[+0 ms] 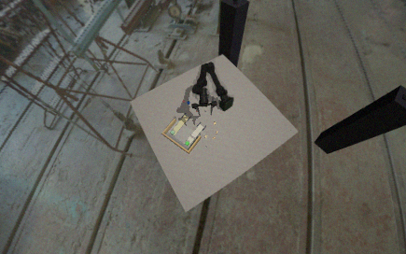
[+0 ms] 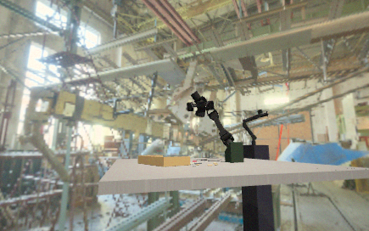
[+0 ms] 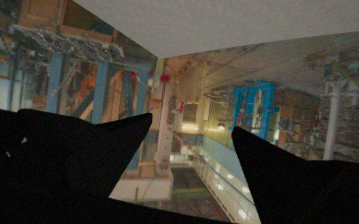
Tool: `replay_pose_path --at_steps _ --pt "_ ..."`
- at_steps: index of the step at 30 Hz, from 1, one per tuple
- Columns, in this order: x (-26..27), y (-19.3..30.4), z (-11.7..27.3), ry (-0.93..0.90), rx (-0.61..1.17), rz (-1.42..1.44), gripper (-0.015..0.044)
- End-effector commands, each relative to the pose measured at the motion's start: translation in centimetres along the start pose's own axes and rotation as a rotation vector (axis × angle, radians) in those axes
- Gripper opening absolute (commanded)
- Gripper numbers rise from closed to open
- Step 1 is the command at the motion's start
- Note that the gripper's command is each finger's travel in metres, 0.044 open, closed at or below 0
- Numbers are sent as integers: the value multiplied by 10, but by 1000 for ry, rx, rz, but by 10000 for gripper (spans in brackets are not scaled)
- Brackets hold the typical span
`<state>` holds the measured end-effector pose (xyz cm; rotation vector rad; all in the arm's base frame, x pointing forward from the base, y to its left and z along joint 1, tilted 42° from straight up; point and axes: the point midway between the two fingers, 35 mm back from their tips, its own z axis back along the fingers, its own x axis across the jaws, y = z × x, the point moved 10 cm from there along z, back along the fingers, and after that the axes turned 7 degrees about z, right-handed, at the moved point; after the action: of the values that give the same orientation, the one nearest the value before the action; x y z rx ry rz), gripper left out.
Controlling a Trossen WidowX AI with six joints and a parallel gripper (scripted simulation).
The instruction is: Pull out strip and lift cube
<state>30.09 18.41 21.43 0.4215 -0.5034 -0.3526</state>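
My gripper point(image 1: 204, 107) point(image 3: 192, 124) is open and empty, held high over the table and away from the strips. In the top view a pale yellow strip point(image 1: 179, 125) lies in the tan-walled tray point(image 1: 175, 143) point(image 2: 176, 161), with a dull green piece point(image 1: 173, 133) at its outer end. A whitish strip point(image 1: 198, 131) lies on the tray's other side, with a bright green piece point(image 1: 187, 143) at its outer end. I cannot tell which piece is labelled or which strip is whole. The wrist view shows no strips or tray.
Several small tan bits lie on the table point(image 1: 253, 126) point(image 2: 302, 170) beside the tray. A small blue object point(image 1: 188, 102) lies behind the tray, nearer the arm. The arm's dark base point(image 1: 227, 104) point(image 2: 234, 153) stands on the table. Dark pillars stand outside the table edge.
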Motion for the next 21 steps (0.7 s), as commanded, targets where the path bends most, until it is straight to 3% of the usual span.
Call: replay_pose_path --at_steps 1,12,21 --pt "0 -1 0 -5 -3 16 400" --pt "-7 -51 -9 -203 -320 996 400" --pt "-19 -97 -7 -111 -754 1695 400"
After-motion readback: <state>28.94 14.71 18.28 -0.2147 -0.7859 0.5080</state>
